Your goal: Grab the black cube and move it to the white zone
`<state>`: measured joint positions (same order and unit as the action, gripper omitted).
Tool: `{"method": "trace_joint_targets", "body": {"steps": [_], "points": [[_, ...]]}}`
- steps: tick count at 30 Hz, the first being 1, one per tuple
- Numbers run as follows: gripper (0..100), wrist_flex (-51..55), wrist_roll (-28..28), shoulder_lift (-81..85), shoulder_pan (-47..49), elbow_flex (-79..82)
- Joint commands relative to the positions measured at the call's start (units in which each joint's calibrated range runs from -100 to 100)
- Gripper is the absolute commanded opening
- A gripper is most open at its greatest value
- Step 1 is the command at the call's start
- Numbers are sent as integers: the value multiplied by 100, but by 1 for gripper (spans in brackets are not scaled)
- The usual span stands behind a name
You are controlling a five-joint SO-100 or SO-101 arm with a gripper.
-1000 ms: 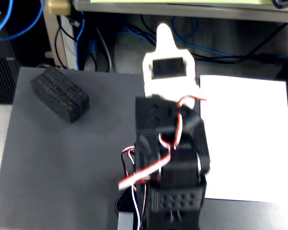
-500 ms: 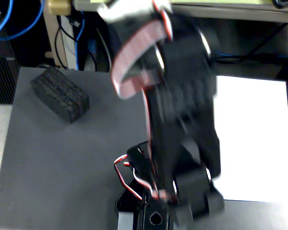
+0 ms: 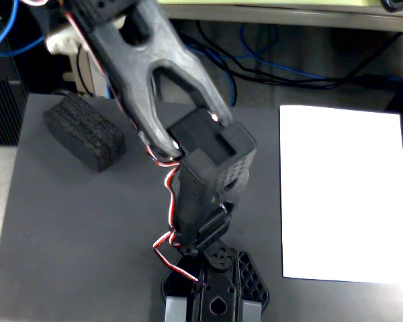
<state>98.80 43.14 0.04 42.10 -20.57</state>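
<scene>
Fixed view, looking steeply down over the arm.

Black cube [image 3: 84, 131]: a black block, longer than it is tall, brick-shaped rather than cubic. Its faces are rough and porous like foam, with faint parallel lines along the top. Corners are slightly rounded. It lies flat on the surface [image 3: 87, 228] at the far left, set at an angle to the surface edges. Nothing touches it.

White zone [image 3: 346, 191]: a flat, plain white rectangular sheet, smooth and unmarked, much larger than the block. It covers the right side of the surface and runs out of frame at the right edge. It is well apart from the block, with the arm between them.

Surface: dark grey, matte, even in tone.

Arm [image 3: 188, 134]: glossy black plastic links, one a forked bracket reaching out to the far left top, joined to a boxy housing at centre. Red, white and black wires [image 3: 169, 194] run along its left side and loop near the lower end.

Claw [image 3: 215, 295]: at the far left top, mostly or wholly cut off by the frame. The arm's base shows a honeycomb pattern of holes. Whether the claw's fingers are apart or together cannot be told from here. No object is seen in it, and it is far from the block
</scene>
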Motion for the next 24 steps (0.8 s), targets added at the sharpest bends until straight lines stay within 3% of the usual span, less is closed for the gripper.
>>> {"method": "trace_joint_targets", "body": {"steps": [1, 8, 12, 14, 18, 24], "points": [[2, 68, 730, 118, 43, 1313], [2, 68, 814, 890, 117, 2256], [17, 68, 777, 1000, 617, 2247], [19, 68, 798, 916, 639, 2265], [39, 51, 835, 907, 625, 2256], [39, -378, 1380, 907, 132, 2265]]}}
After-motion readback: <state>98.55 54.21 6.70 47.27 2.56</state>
